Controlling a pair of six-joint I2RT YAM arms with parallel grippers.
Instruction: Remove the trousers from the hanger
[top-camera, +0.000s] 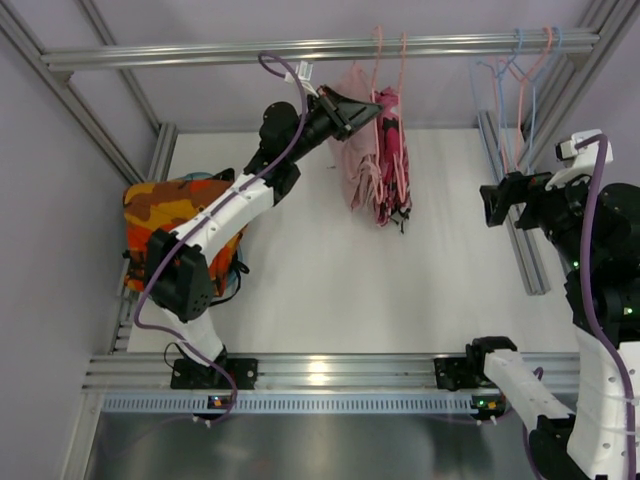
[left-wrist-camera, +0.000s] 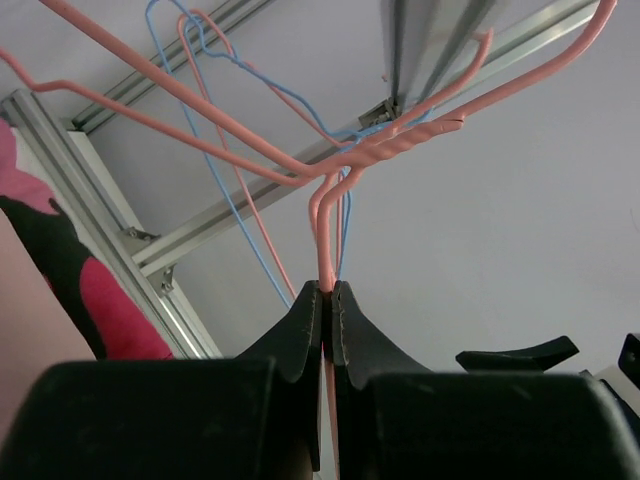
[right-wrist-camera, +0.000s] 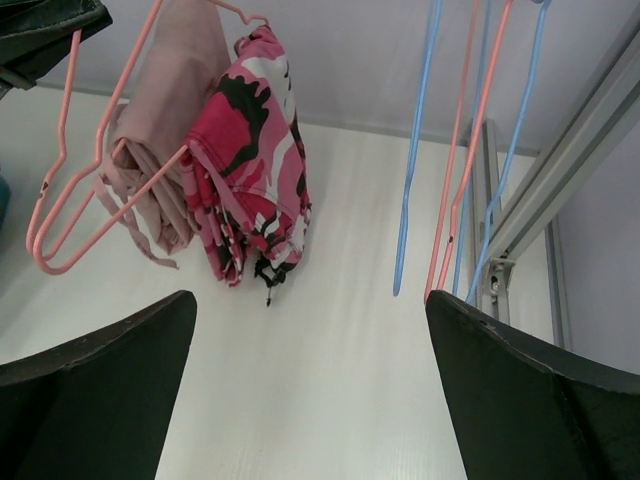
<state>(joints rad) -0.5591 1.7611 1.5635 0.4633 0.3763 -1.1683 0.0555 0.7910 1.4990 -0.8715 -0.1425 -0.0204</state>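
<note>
Where the arms are bolted at the near edge, the right arm (top-camera: 605, 330) stands over the right side of the white table (top-camera: 330, 300). The right gripper (right-wrist-camera: 308, 310) is spread wide with nothing between its fingers, held above the table and well apart from any cloth.

On the left side of the table the orange camouflage trousers (top-camera: 160, 210) lie in a crumpled heap with brown and yellow blotches. They are off any hanger, and the left arm (top-camera: 215, 225) crosses above their right edge.

Farther back, the left arm reaches up toward the aluminium rail (top-camera: 200, 50). The left gripper (left-wrist-camera: 328, 292) is pinched tight on the wire of a pink hanger (left-wrist-camera: 400, 145), just below its twisted neck, the wire running down between the two closed fingers.

Just beside that gripper the pale pink trousers (right-wrist-camera: 170, 120) hang folded over a pink hanger bar, clear of the table in the right wrist view. Touching them on their right is a pink camouflage garment (right-wrist-camera: 255, 170) with black and white patches, hung the same way; which wire carries which piece cannot be told.

At the far right of the rail, well apart from the clothing, a group of bare blue hangers (right-wrist-camera: 415, 150) and a bare pink one (right-wrist-camera: 470, 150) hang near the aluminium frame post (right-wrist-camera: 560, 180).
</note>
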